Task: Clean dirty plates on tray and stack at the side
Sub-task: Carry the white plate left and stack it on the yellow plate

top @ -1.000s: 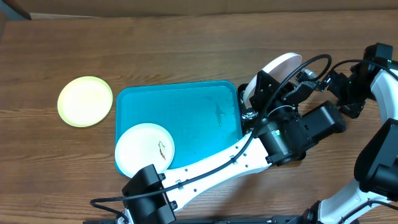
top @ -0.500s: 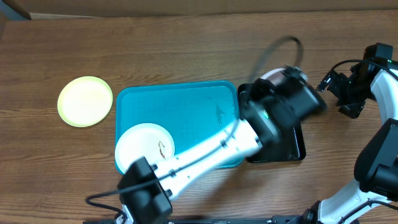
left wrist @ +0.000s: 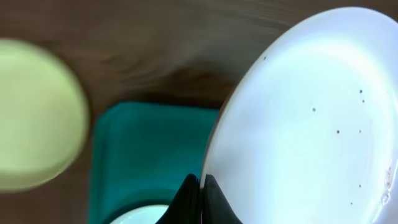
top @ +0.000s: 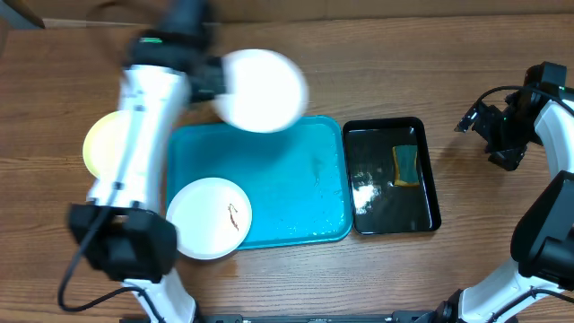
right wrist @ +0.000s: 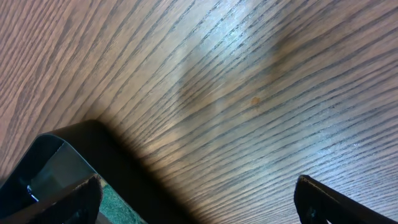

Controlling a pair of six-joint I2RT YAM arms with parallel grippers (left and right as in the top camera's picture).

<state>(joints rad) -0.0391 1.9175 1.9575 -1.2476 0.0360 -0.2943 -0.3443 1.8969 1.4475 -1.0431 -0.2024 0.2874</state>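
Holding the round white plate (top: 262,90) only by its thin rim, your left claw (left wrist: 201,193) is clamped there with the two fingers nearly together, and this is the main danger. The plate hangs in the air above the far edge of the large turquoise-blue rectangular plastic tray (top: 287,170). Arm and plate are blurred in the overhead view, which suggests a fast move; with such a small grip the plate may turn between the fingers or slide out onto the wooden tabletop (top: 359,54). The stacking place is, I think, the round plate with pale yellow-green rim (top: 100,144), lying on the tabletop just beside the tray's left side; if you lower too quickly or off centre, the plates can knock together. Some small dark specks (left wrist: 337,132) show on the held plate; I cannot tell if they are dirt or drops. The second white plate with a brown smear (top: 204,215) lies at the tray's near left corner and seems to reach over the rim, so a low arm could push it. Your right claw (right wrist: 196,193) stands wide apart and empty over the tabletop, near the narrow black tray (top: 436,193) with the small sponge (top: 406,165). No brand, label or writing can be read anywhere.
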